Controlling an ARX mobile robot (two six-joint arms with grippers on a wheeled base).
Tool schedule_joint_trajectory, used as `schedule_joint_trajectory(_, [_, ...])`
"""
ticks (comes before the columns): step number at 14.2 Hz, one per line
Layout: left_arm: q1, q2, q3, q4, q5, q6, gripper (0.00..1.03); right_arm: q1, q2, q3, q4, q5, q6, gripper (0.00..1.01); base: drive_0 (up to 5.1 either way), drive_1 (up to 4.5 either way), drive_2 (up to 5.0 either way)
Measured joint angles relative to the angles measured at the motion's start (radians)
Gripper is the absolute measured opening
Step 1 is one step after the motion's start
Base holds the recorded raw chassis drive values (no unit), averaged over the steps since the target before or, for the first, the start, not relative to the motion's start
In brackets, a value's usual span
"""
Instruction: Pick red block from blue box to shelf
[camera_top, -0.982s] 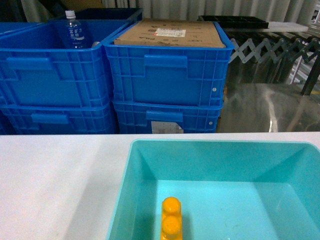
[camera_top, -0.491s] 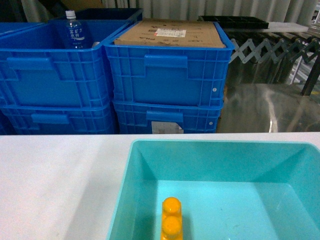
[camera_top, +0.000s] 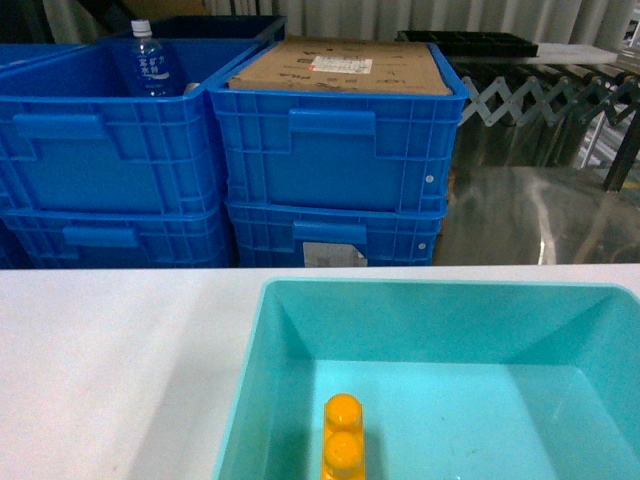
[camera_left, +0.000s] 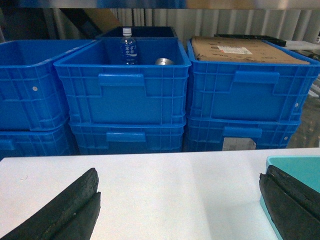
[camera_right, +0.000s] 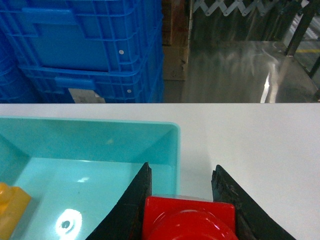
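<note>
In the right wrist view my right gripper (camera_right: 182, 167) is shut on the red block (camera_right: 187, 220), whose glossy stud faces the camera. It hangs over the right rim of the blue box (camera_right: 100, 122), a turquoise tub on the white table (camera_right: 260, 145). In the left wrist view my left gripper (camera_left: 180, 175) stands wide open above bare table, with the box's corner (camera_left: 295, 161) beside its right finger. The head view shows the blue box (camera_top: 430, 290) from the front, but neither gripper. I cannot make out the shelf.
A yellow-orange two-stud brick (camera_top: 343, 435) lies on the box floor at the left. Beyond the table stand stacked dark blue ribbed crates (camera_top: 330, 170), one holding a water bottle (camera_top: 148, 60), one topped with cardboard (camera_top: 340, 68). Shiny floor (camera_top: 540, 215) lies to their right.
</note>
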Motion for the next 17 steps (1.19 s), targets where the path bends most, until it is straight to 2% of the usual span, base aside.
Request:
schedule_joint_trajectory(3, [0.0,0.0,0.0,0.0,0.0,0.0,0.98,0.006,-0.009,-0.006,-0.003,0.003,-0.01,0.29,0.0,0.0,0.0])
schedule_joint_trajectory(10, [0.0,0.0,0.0,0.0,0.0,0.0,0.98,0.006,-0.022,-0.006,0.019,0.003,-0.01,0.29,0.0,-0.24,0.2])
schedule_joint_trajectory(17, [0.0,0.0,0.0,0.0,0.0,0.0,0.98,0.006,-0.022,-0.006,0.021,0.003,-0.01,0.29,-0.1,-4.2,3.9])
